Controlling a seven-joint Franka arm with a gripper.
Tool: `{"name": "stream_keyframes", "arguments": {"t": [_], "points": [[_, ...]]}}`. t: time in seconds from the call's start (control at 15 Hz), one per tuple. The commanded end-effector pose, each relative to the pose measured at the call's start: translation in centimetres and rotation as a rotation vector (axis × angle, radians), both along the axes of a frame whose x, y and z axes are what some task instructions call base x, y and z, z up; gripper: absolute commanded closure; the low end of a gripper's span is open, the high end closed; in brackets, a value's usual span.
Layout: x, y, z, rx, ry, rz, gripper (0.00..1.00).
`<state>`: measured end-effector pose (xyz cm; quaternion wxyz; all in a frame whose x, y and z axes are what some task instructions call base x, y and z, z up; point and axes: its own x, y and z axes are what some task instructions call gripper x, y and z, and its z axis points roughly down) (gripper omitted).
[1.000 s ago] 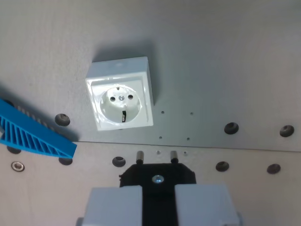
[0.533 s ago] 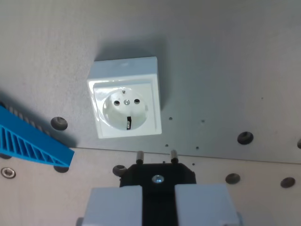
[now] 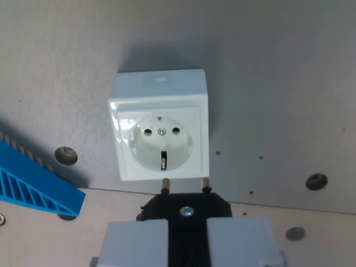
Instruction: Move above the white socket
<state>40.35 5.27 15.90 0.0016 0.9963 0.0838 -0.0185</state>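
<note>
While the wrist camera looks down, the square white plastic wall socket (image 3: 160, 132) sits on the grey bench (image 3: 278, 67), in the middle of the picture and a little toward the wrist view's left. Its round recess faces up, showing two pin holes, a centre screw and a dark earthing clip on the near side.

At the bottom edge of the picture, the pincer (image 3: 187, 236) with pale grey fingers (image 3: 136, 242) is closed on a black two-pin plug (image 3: 186, 207). The plug fills the gap between the two grey pads. Its two metal pins point away from the camera, tips seen just at the socket's near edge; whether they touch it cannot be told from this angle.

A blue ribbed plastic wedge (image 3: 36, 183) lies on the bench at the wrist view's left, apart from the socket.

A seam runs across the bench below the socket, grey sheet beyond it and a paler board nearer the camera. Dark round mounting holes (image 3: 316, 181) dot the bench on both sides of the socket, with a few tiny holes near the socket's right side.
</note>
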Motion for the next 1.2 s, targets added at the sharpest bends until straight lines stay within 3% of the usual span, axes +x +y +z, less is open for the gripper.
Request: {"name": "stream_keyframes", "arguments": {"t": [0.07,0.73,1.2], "points": [[-0.6,0.2,-1.5,0.012,-0.101,0.06,1.0],[-1.8,0.9,-4.3,0.01,-0.111,0.072,1.0],[-2.1,1.2,-5.2,0.008,-0.108,0.062,1.0]]}}
